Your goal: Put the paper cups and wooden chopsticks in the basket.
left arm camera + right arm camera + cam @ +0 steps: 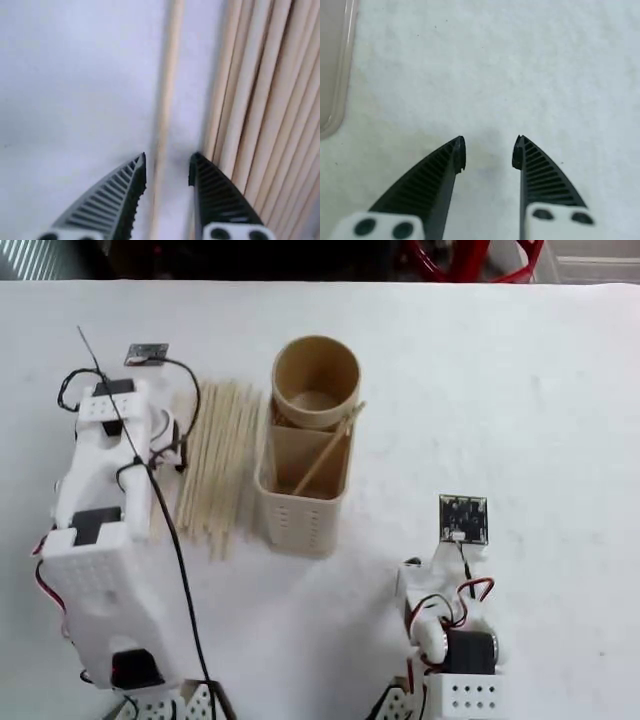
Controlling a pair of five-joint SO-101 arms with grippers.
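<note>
Beside the chopstick pile (265, 100), left gripper (167, 167) straddles one loose chopstick (167, 90).

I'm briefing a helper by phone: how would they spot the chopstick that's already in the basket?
Find the beige basket at the middle of the table, with a paper cup in its far end. One chopstick leans diagonally inside it; the other chopsticks lie flat on the table beside it.

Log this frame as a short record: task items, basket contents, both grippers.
paper cup: upright at the far end of the basket, apparently inside
leaning chopstick: in the basket, tip over its rim
chopstick pile: on the table beside basket
left gripper: open, astride a single chopstick apart from the pile
right gripper: open, over bare table
</note>
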